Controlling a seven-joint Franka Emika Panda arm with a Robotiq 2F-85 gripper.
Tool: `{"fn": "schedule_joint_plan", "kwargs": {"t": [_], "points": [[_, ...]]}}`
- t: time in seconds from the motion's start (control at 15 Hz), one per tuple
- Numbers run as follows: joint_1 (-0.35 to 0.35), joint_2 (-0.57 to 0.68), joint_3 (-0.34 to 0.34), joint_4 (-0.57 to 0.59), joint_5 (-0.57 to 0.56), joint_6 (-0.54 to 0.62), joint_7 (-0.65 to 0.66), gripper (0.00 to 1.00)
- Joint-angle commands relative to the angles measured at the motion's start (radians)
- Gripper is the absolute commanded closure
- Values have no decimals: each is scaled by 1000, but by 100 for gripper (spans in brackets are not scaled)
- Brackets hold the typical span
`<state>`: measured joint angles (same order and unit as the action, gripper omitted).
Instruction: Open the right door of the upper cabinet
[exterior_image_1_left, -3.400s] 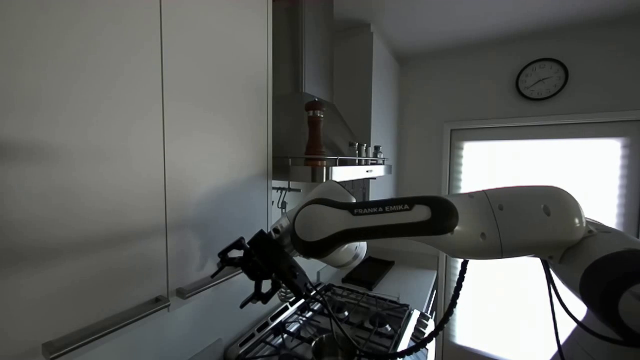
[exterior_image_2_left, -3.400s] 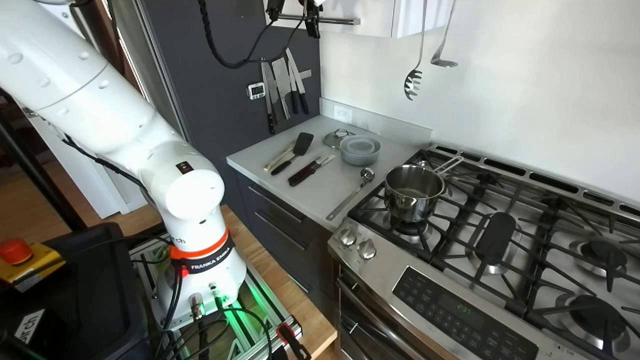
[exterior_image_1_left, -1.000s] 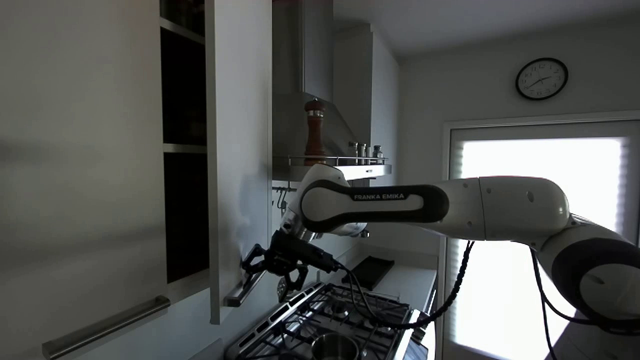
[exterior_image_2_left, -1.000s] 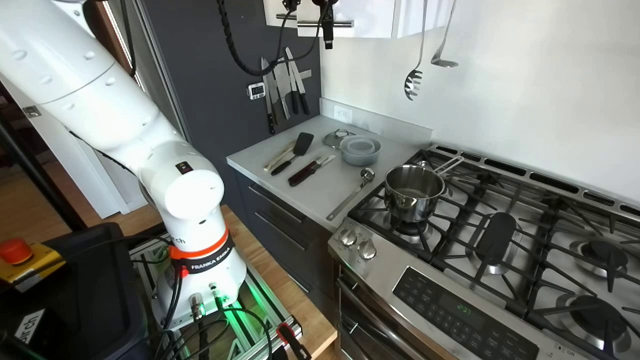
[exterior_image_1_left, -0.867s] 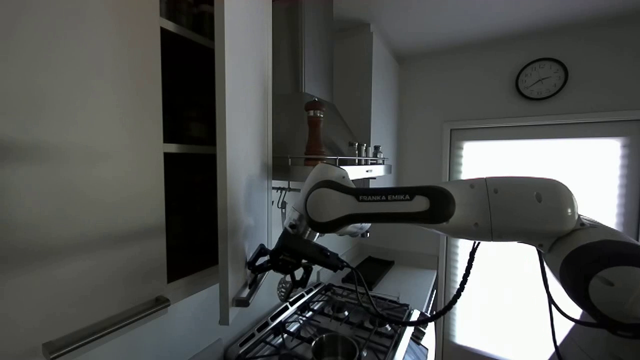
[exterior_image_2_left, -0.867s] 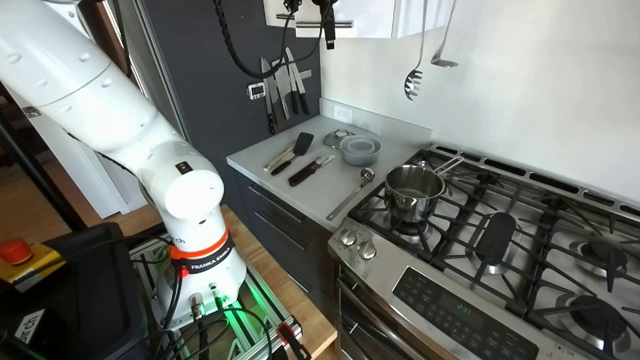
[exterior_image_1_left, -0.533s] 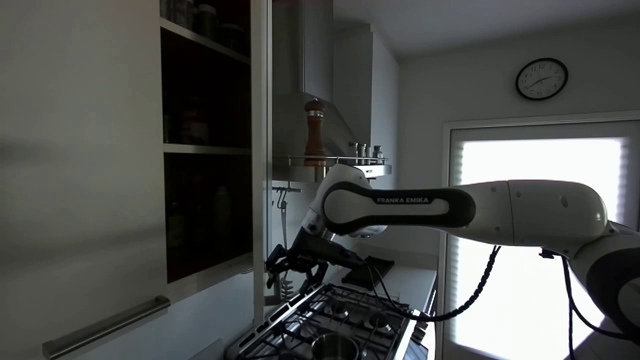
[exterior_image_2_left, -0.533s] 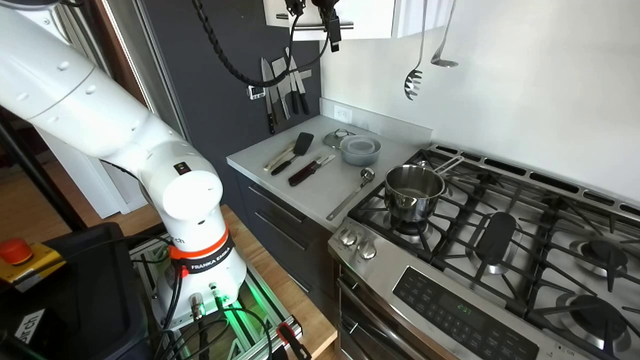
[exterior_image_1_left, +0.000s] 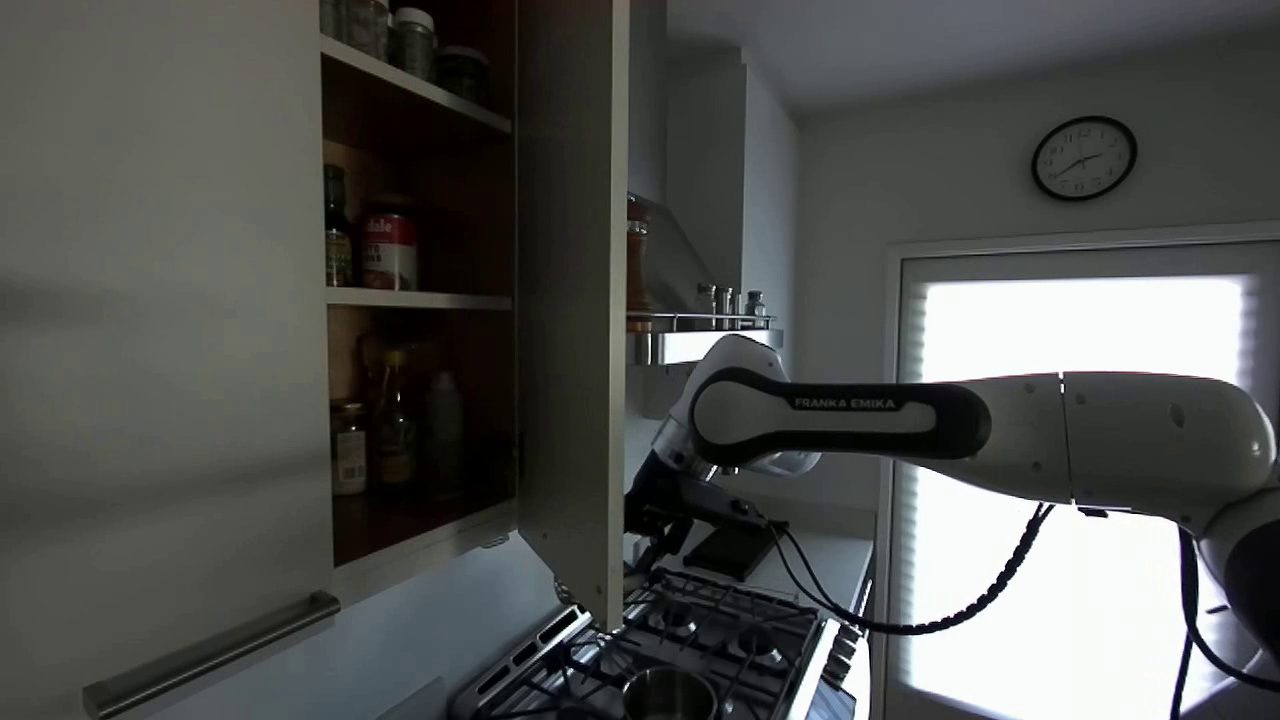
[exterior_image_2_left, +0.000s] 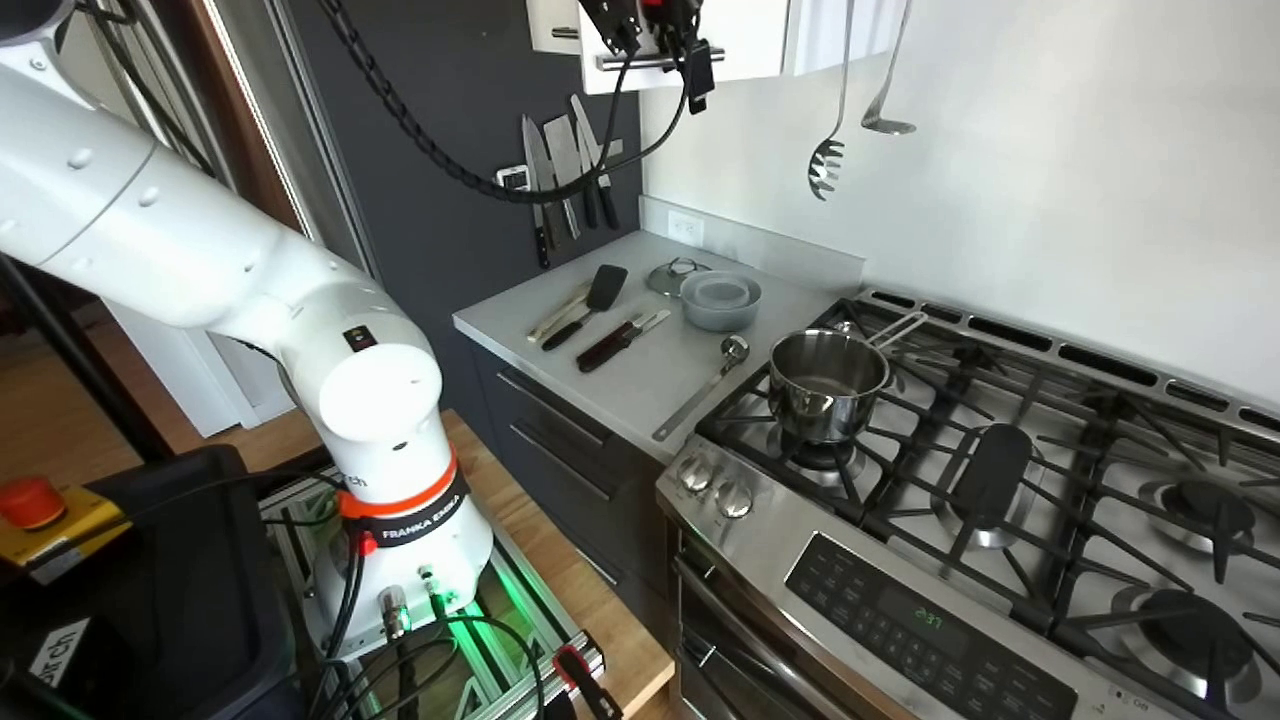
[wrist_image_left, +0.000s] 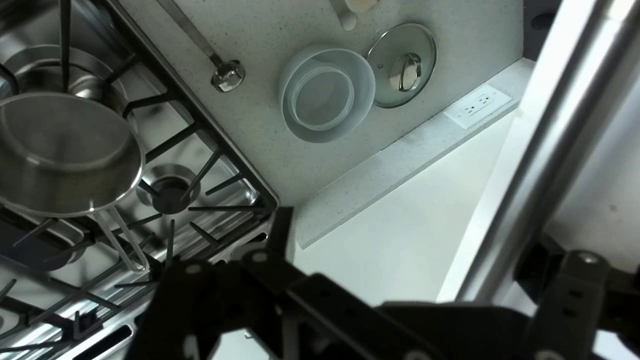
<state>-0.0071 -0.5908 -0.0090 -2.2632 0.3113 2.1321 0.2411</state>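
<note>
At the left of an exterior view the left door (exterior_image_1_left: 160, 300) is shut, untouched because the job concerns only its neighbour. Next to it the upper cabinet (exterior_image_1_left: 430, 547) bares its shelves (exterior_image_1_left: 420, 299), where jars (exterior_image_1_left: 413, 45) and bottles (exterior_image_1_left: 395, 440) are likely kept to be near the stove (exterior_image_1_left: 725, 610). In the middle of the frame the right door (exterior_image_1_left: 570, 300) stands well open, hinged on its right side, so the job looks nearly done. Its inner face is flat, dull grey, with a paler edge.

In the wrist view the gripper (wrist_image_left: 406, 245) is spread wide and clamps nothing. Towards the right runs the door's round silver handle (wrist_image_left: 552, 150), and one finger (wrist_image_left: 537, 269) sits just past it, seemingly on the door side, as a hook. That should let the bar turn as the door swings, though it could slip. The arm (exterior_image_1_left: 850, 420) reaches in from the right of the frame, outside the door, well placed to pull.
</note>
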Motion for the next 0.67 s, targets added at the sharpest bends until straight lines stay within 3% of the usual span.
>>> {"fn": "schedule_joint_plan", "kwargs": {"t": [0.0,0.6], "points": [[4,-26,-13,-80,-4,51,-93,0],[74,-39,-62,-135,184,225,-192,0]]}}
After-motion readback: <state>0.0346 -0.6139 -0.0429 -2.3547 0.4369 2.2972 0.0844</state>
